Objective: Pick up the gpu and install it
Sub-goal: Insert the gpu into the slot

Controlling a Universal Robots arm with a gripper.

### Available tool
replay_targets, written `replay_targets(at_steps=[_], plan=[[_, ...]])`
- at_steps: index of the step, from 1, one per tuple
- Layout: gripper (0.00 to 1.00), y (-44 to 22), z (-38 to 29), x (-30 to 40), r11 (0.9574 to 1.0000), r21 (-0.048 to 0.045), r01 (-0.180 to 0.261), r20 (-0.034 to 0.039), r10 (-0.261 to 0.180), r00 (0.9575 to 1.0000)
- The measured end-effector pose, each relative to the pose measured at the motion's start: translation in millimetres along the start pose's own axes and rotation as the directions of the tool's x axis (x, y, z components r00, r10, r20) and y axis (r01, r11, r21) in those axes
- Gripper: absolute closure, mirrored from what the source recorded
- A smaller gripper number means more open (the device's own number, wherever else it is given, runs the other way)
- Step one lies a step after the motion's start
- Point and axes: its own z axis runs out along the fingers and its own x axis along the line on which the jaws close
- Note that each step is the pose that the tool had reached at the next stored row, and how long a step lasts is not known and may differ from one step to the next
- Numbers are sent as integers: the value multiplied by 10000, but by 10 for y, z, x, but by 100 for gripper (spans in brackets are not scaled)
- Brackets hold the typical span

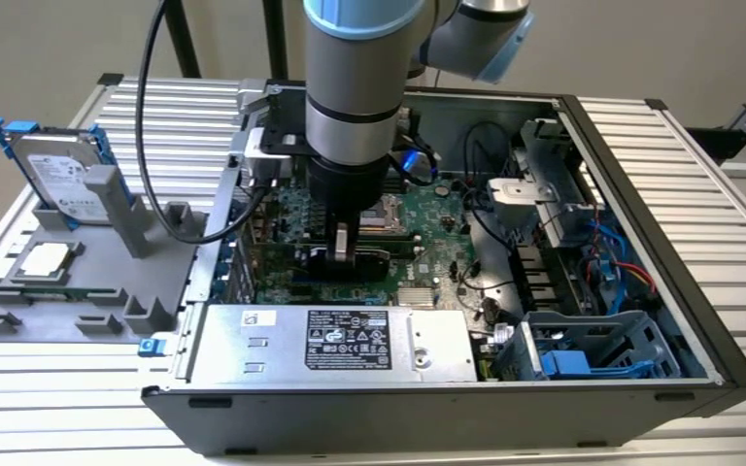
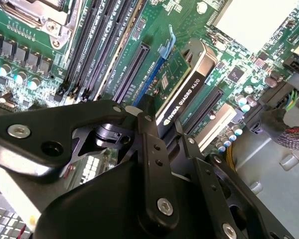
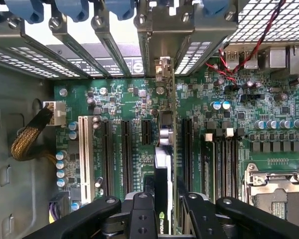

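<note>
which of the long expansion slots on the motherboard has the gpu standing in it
The blue slot in the second wrist view: the gpu stands on edge in it, held by the gripper. The black slots beside it hold nothing.

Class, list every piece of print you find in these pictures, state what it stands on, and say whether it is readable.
White lettering on the gpu, along its black edge: a maker's name and model code, not quoted here.
Label on the power supply: too small to read.
Label on the hard drive: too small to read.
White markings on the motherboard: too small to read.
</note>
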Motion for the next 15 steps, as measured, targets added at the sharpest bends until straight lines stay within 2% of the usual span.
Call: replay_targets(at_steps=[15], plan=[[100, -3, 11, -3, 10000, 14, 1, 2, -1, 10000]])
